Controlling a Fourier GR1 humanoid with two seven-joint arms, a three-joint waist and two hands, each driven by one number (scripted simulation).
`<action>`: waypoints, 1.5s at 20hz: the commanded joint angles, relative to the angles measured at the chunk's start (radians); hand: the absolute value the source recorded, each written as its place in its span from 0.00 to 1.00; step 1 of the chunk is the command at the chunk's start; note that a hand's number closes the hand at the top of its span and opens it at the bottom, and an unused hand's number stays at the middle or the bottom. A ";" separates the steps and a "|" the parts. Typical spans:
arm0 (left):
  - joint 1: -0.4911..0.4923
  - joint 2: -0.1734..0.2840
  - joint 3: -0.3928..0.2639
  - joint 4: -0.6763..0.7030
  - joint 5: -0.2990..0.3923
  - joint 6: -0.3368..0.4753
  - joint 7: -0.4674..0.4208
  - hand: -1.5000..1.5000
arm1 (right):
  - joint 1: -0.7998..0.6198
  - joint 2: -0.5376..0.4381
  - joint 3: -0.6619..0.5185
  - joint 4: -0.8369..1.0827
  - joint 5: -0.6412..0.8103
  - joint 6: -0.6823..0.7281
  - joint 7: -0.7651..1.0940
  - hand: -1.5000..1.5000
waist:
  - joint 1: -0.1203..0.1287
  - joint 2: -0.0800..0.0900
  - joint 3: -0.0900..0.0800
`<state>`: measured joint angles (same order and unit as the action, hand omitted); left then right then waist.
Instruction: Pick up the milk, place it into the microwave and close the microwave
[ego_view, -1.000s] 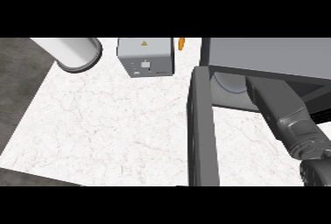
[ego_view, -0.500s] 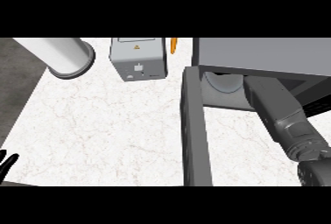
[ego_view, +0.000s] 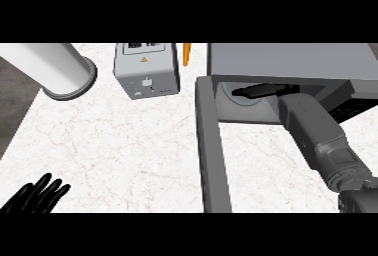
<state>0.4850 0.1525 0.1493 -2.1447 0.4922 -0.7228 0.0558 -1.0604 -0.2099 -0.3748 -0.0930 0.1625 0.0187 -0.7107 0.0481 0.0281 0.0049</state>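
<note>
Fingers of my right hand (ego_view: 260, 91) reach inside the microwave (ego_view: 295, 65), state unclear; left hand (ego_view: 37, 196) rests with fingers apart; no milk is seen on the tabletop (ego_view: 111, 150).

I am seeing even, bright light lying across the pale marbled surface (ego_view: 111, 150); nothing is glaring, and no hard-edged shadows are falling on it; the light is looking diffuse, so I cannot tell which side it is coming from; the microwave (ego_view: 288, 60) is showing a flat grey top, while its cavity is sitting in dimmer shade, where the right hand (ego_view: 258, 91) is reading as a dark shape with little detail; the left hand (ego_view: 37, 197) is showing as solid black at the lower left, its fingers (ego_view: 46, 186) barely separating.
</note>
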 joint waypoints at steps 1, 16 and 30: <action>-0.069 -0.012 -0.062 0.057 -0.083 -0.007 0.026 0.00 | 0.044 0.055 -0.026 -0.022 -0.040 0.110 -0.052 0.00 | -0.030 -0.017 -0.004; -0.217 -0.150 -0.201 0.258 -0.457 0.043 -0.130 1.00 | 0.480 0.116 0.090 -0.177 -0.002 0.194 -0.182 0.00 | -0.096 -0.044 -0.008; -0.447 -0.152 -0.304 0.481 -0.681 0.131 -0.188 1.00 | 0.945 0.013 0.108 -0.651 -0.116 0.352 -0.156 0.00 | -0.109 -0.041 -0.010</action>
<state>0.1065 0.0059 -0.1218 -1.7171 -0.1474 -0.6105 -0.1143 -0.2460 -0.1823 -0.2720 -0.5985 0.0854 0.2928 -0.8606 -0.0664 -0.0163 -0.0049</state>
